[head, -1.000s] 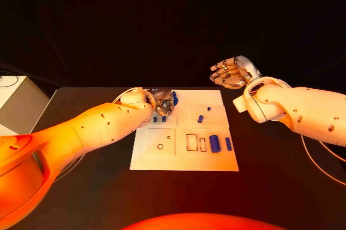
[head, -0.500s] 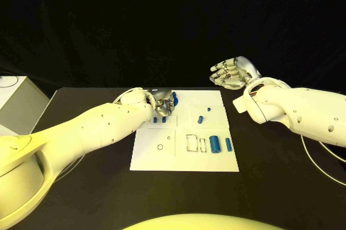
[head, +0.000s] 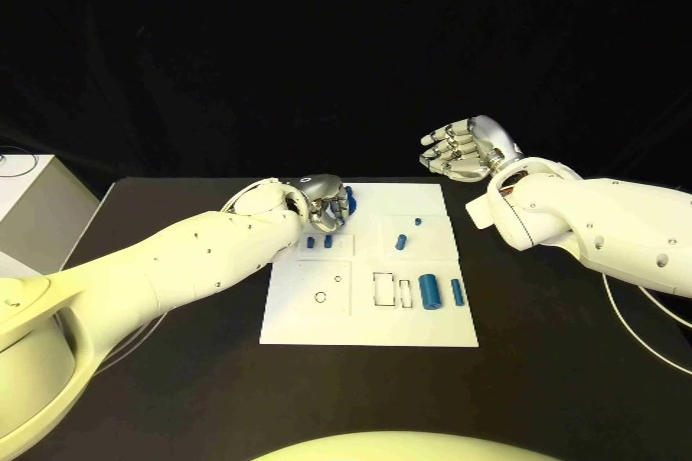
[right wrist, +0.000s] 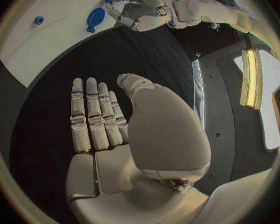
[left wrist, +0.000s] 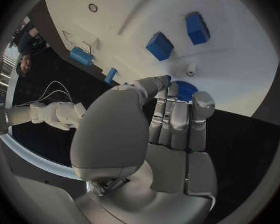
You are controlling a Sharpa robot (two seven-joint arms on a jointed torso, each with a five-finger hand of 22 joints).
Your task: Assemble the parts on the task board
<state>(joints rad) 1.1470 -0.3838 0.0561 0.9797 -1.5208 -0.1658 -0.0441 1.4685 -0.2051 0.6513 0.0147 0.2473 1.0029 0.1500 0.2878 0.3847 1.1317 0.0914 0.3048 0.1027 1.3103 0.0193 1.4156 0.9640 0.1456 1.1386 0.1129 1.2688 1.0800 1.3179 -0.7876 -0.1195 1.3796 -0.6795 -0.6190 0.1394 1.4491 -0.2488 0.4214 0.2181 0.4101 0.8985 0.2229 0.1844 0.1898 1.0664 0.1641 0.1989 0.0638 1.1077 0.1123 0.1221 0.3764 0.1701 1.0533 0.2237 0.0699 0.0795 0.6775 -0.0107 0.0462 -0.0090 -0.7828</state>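
Observation:
The white task board (head: 368, 316) lies mid-table. My left hand (head: 322, 203) is bent over its far left corner; in the left wrist view its fingers (left wrist: 177, 114) and thumb curl onto a blue part (left wrist: 185, 91), mostly hidden behind them, seen in the head view as a blue part (head: 348, 193). Two small blue blocks (head: 319, 240) stand just nearer, also blue blocks (left wrist: 159, 46). A fat blue cylinder (head: 430, 288) and a thin blue piece (head: 457, 290) lie at the board's right. My right hand (head: 466, 146) hovers raised beyond the far right corner, fingers (right wrist: 93, 117) straight, holding nothing.
Two more small blue parts (head: 402, 239) sit in the board's far right section. A ring outline (head: 319, 295) and rectangular slots (head: 384, 287) mark the near half. A white box (head: 29, 211) stands off the table's left edge. Black tabletop (head: 562, 361) surrounds the board.

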